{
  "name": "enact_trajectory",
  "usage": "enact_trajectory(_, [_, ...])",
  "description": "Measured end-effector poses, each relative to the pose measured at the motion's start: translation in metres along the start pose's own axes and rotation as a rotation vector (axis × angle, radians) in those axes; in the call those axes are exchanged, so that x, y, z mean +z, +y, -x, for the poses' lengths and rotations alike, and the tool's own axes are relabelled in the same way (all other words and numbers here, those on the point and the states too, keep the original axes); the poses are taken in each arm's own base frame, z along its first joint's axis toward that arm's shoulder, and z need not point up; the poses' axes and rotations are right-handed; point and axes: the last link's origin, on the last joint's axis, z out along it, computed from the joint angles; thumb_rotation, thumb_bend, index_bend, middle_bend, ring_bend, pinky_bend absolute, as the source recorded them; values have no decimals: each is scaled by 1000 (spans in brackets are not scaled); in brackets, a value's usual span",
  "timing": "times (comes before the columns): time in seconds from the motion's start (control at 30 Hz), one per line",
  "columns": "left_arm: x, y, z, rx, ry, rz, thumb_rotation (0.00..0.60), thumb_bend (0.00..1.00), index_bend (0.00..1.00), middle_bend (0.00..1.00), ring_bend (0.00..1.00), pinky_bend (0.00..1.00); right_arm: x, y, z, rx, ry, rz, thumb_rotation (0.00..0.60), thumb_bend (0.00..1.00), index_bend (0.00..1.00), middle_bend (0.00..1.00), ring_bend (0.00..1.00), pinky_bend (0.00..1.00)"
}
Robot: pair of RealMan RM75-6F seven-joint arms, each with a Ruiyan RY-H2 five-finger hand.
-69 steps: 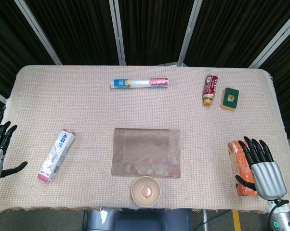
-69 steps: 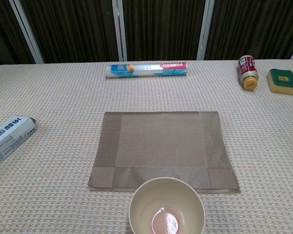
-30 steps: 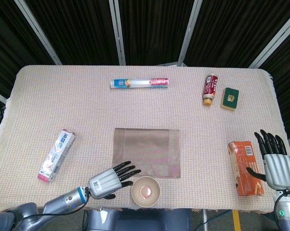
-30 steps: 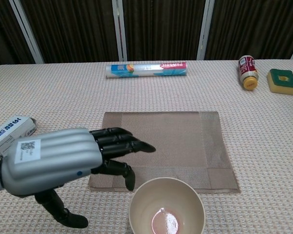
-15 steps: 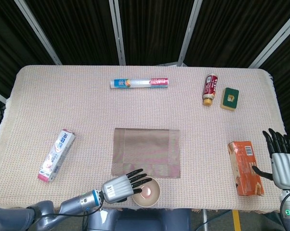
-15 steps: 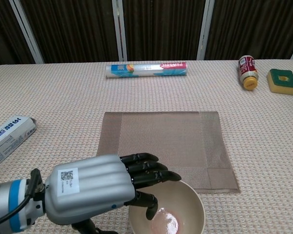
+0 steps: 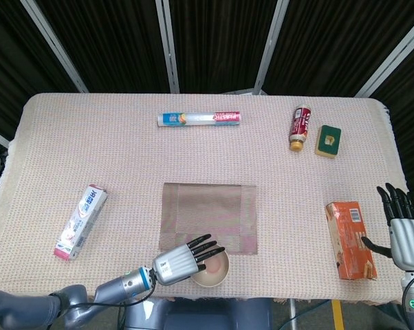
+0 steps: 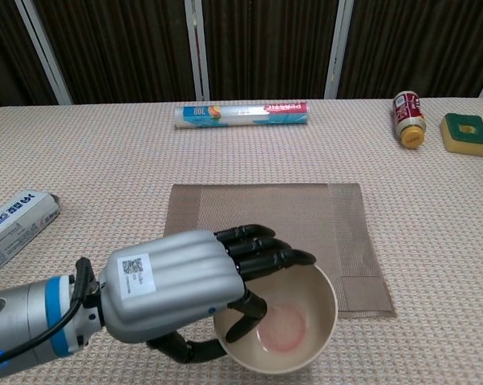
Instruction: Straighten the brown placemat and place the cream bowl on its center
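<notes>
The brown placemat lies flat in the middle of the table, its edges square with the table's. At its near edge is the cream bowl, tilted and raised a little, with a pink patch inside. My left hand grips the bowl's left rim: fingers reach over the rim's far side and the thumb stays outside. In the chest view the bowl overlaps the mat's front border. My right hand hovers open at the table's right edge, fingers spread, holding nothing.
An orange box lies just left of my right hand. A toothpaste box sits at the left. At the back are a cling-film roll, a small bottle and a green-and-yellow sponge.
My left hand slid right from beside the bowl, closed on its left rim, and tipped and lifted it toward the mat. The right hand has hardly moved in the last half second.
</notes>
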Motion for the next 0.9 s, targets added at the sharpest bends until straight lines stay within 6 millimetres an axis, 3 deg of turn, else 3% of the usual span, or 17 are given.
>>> enact_trajectory(0.3, [-10,-43,-32,39,89,-111,600,549,696,0,0,0,-1,-3,2,-3,-7,-9,600,0,0,0,0,0])
enact_trajectory(0.57, [-37,-113,-69,60,173,-338,600,559,707,0,0,0,-3,-6,3,-4,-12,-19,600,0,0,0,0,0])
enact_trajectory(0.73, [-71,-166,-83,1,188,-550,600,589,707,0,0,0,-3,-10,5,-10,-20,-29,600,0,0,0,0,0])
enact_trajectory(0.9, [-110,-215,-82,-66,123,-780,600,597,706,0,0,0,-4,-15,8,-20,-30,-44,600,0,0,0,0,0])
